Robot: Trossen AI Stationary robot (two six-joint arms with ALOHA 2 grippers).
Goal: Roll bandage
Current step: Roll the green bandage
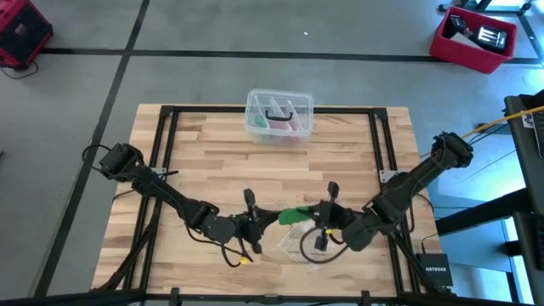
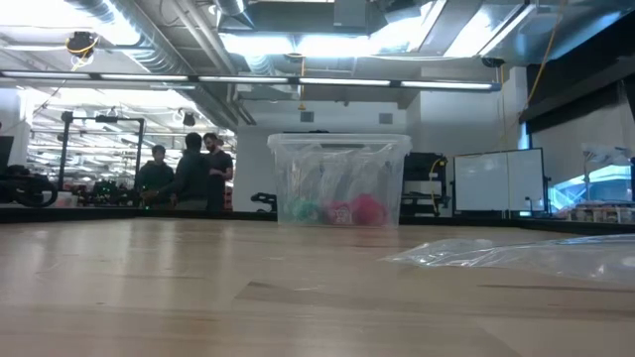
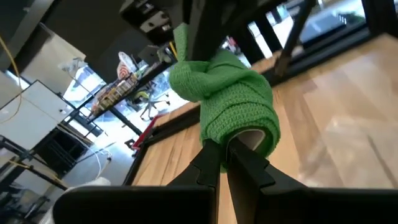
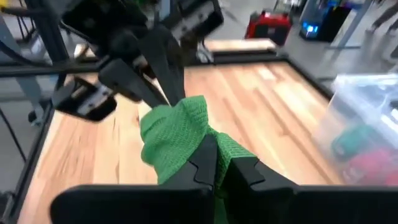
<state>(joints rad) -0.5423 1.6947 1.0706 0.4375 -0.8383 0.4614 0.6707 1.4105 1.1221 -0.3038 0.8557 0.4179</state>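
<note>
Fingers (image 3: 214,163) of the left gripper (image 1: 255,223) are pinched tight on the bright green bandage (image 3: 227,99), and the fingers (image 4: 211,163) of the right gripper (image 1: 316,212) are pinched tight on it too, from the other side. The bandage hangs between the two grippers, lifted above the near middle of the tabletop (image 1: 221,153). From above it is only a small green lump (image 1: 295,215) lying across, from one gripper toward the other. The left wrist view shows more: the green cloth is wound into a loose roll, its open round end faces that camera, and a bunched part sits behind it. The right wrist view shows a crumpled green bundle (image 4: 180,134) with the left gripper's dark parts just past it. The low view shows neither the bandage nor the grippers. Crinkly clear plastic wrap (image 1: 299,245) lies on the tabletop under the grippers. A clear plastic box (image 1: 279,115) with pink and green things inside stands at the far edge, well apart. Far behind, some people (image 2: 189,174) stand in the room.
</note>
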